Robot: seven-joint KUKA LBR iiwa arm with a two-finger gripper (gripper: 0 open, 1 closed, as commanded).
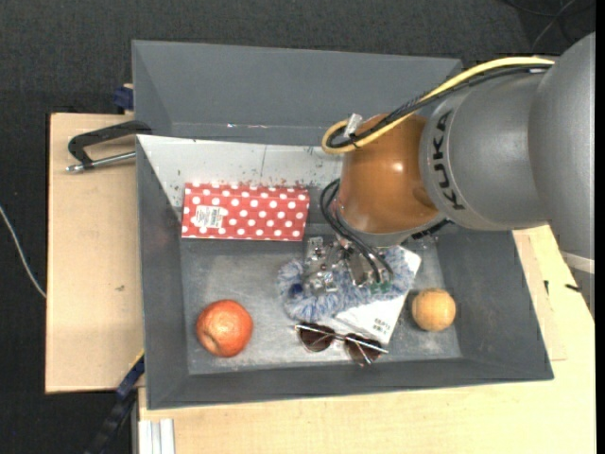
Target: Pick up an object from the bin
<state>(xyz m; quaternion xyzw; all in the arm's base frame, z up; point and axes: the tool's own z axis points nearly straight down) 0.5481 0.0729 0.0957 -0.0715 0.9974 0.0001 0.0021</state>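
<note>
Grey metal bin (156, 253) stands on a light wooden board, and the arm comes into it from the right side. At the wrist I see an orange cover (383, 183) with a yellow cable (454, 83) running along it. Under the cover the gripper (345, 265) is low in the middle of the bin, right above a blue and white fluffy cloth (312, 294). If the gripper is open or closed I cannot tell, and I also cannot tell if it touches the cloth.

The cloth lies partly on a flat white packet (378, 323) with a printed label. Just in front of both lie sunglasses (340, 340) with brown lenses, near the front wall. A small round orange fruit (434, 310) is just beside the packet, on the right. A red apple (225, 327) sits in the front left corner, well apart from the gripper. A red box with white dots (246, 213) lies along the back wall, to the left of the cover.
</note>
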